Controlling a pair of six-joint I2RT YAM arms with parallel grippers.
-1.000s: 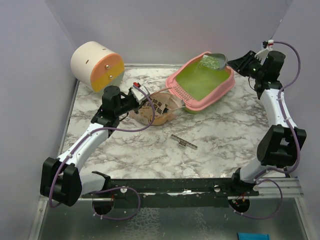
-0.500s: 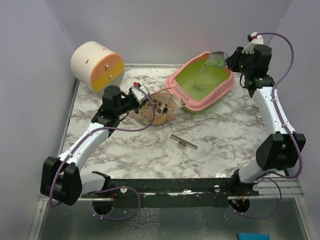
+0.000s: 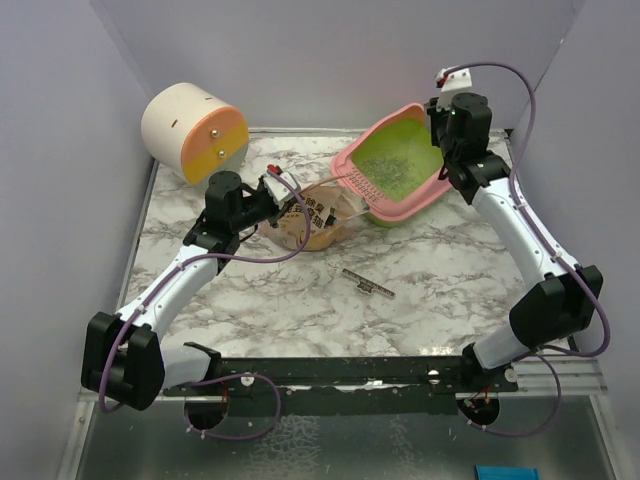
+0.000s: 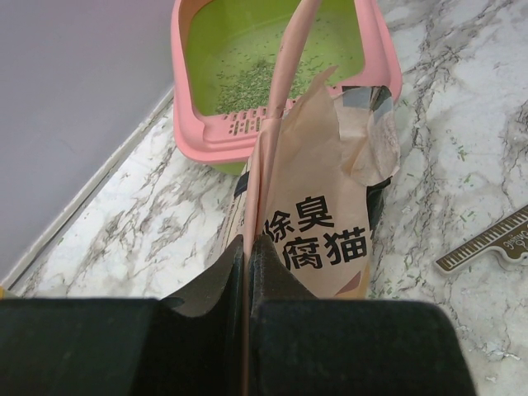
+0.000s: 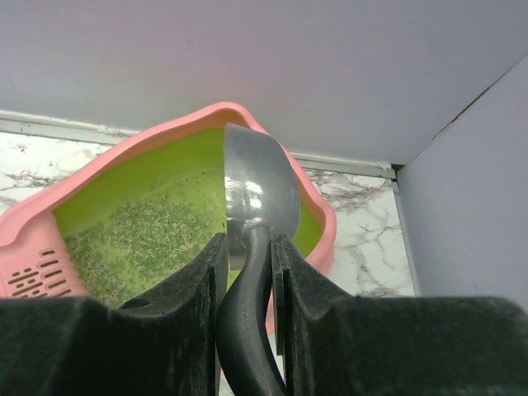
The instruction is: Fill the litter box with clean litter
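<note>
The pink litter box [image 3: 400, 211] with a lime-green inside sits at the back right of the table. A patch of greyish-green litter [image 3: 395, 170] lies in it. My right gripper [image 3: 447, 125] is over its far right rim, shut on the handle of a grey scoop [image 5: 262, 186]. The scoop's bowl hangs over the box [image 5: 148, 144] and the litter [image 5: 140, 239]. My left gripper [image 3: 283, 202] is shut on the edge of the peach-pink bag [image 3: 318, 215], holding it upright just left of the box. In the left wrist view the bag [image 4: 322, 231] stands in front of the box [image 4: 186, 124] and the litter [image 4: 243, 82].
A cream-and-orange cylinder [image 3: 195, 130] lies at the back left. A thin dark printed strip [image 3: 367, 283] lies mid-table and also shows in the left wrist view [image 4: 487, 243]. A few stray granules speckle the marble. Purple walls close in the back and both sides.
My right arm swung left from the box's right corner to over its far rim. The scoop tipped, and litter now lies spread in the box. The left arm and bag held still.
</note>
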